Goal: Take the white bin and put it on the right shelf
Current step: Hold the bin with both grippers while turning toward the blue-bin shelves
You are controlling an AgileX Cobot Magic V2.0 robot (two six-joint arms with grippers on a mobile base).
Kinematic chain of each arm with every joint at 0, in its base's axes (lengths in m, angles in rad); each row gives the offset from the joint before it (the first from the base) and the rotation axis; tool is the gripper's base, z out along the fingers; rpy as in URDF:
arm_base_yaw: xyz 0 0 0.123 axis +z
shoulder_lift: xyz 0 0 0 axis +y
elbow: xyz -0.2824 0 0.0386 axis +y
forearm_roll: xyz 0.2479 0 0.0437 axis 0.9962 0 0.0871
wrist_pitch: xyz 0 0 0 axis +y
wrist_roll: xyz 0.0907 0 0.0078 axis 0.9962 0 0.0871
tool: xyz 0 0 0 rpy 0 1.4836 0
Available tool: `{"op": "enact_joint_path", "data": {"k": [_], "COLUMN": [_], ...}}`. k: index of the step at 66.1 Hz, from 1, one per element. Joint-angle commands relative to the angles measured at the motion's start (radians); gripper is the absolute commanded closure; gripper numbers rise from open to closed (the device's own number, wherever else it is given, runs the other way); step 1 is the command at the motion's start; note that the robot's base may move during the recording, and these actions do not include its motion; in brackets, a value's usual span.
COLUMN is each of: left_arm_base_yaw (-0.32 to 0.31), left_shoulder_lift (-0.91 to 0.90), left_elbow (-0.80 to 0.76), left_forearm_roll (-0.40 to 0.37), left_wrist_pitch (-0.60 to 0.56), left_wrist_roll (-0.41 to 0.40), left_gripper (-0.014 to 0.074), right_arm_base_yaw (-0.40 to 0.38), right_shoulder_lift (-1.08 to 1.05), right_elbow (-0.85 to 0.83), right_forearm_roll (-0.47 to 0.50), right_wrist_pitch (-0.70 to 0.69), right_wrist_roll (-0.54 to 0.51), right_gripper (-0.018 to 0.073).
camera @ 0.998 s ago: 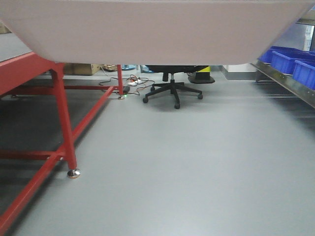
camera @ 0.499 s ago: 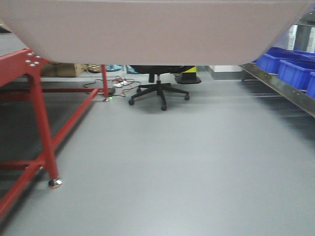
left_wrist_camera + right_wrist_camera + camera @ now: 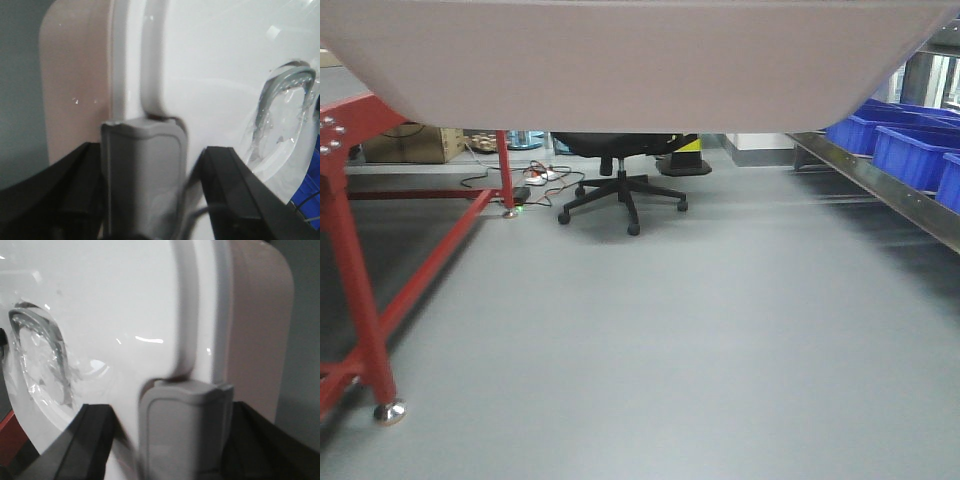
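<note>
The white bin (image 3: pixel 620 60) hangs in the air, its pale underside filling the top of the front view. Its glossy white lid (image 3: pixel 210 75) fills the left wrist view. There my left gripper (image 3: pixel 150 200) is shut around the bin's grey latch (image 3: pixel 142 170), one black finger on each side. In the right wrist view the lid (image 3: pixel 110 305) shows again. My right gripper (image 3: pixel 175 440) is likewise shut around the other grey latch (image 3: pixel 182 425). The right shelf (image 3: pixel 905 205) runs along the right edge of the front view, below the level of the bin's underside.
Blue bins (image 3: pixel 910 150) stand on the right shelf. A red-framed table (image 3: pixel 350 270) stands at the left. Straight ahead is a black office chair (image 3: pixel 620 190), with floor cables (image 3: pixel 535 178) and a cardboard box (image 3: pixel 405 145) behind it. Grey floor lies between them.
The red table and the chair have slid left in the front view, and more of the right shelf shows. The bin keeps its place in the frame.
</note>
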Motion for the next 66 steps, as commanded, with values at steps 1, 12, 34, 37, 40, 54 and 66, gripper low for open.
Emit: {"op": "enact_joint_path", "data": {"k": [1, 12, 34, 37, 40, 54, 66], "left_arm_base_yaw": [-0.029, -0.029, -0.029, -0.029, -0.029, -0.029, -0.029], "left_shoulder_lift": [-0.011, -0.011, -0.011, -0.011, -0.011, -0.011, -0.011], "left_elbow": [-0.035, -0.035, -0.035, -0.035, -0.035, -0.035, -0.035], "left_forearm_roll": [-0.164, -0.164, -0.164, -0.164, -0.164, -0.164, -0.164], "left_wrist_pitch": [0.064, 0.064, 0.064, 0.064, 0.064, 0.064, 0.064], "left_wrist_roll": [0.008, 0.008, 0.008, 0.008, 0.008, 0.008, 0.008], "left_gripper": [0.0346, 0.0346, 0.0346, 0.0346, 0.0346, 0.0346, 0.0346], "right_arm_base_yaw": [0.026, 0.026, 0.026, 0.026, 0.026, 0.026, 0.026], "right_shoulder_lift": [-0.024, -0.024, -0.024, -0.024, -0.024, -0.024, -0.024], "right_elbow": [-0.037, -0.037, -0.037, -0.037, -0.037, -0.037, -0.037], "right_forearm_roll": [0.243, 0.243, 0.243, 0.243, 0.243, 0.243, 0.243], "right_wrist_pitch": [0.187, 0.187, 0.187, 0.187, 0.187, 0.185, 0.186], "right_wrist_roll": [-0.008, -0.008, -0.008, -0.008, -0.008, -0.008, -0.008], "right_gripper": [0.0074, 0.0074, 0.0074, 0.0074, 0.0074, 0.0074, 0.0074]}}
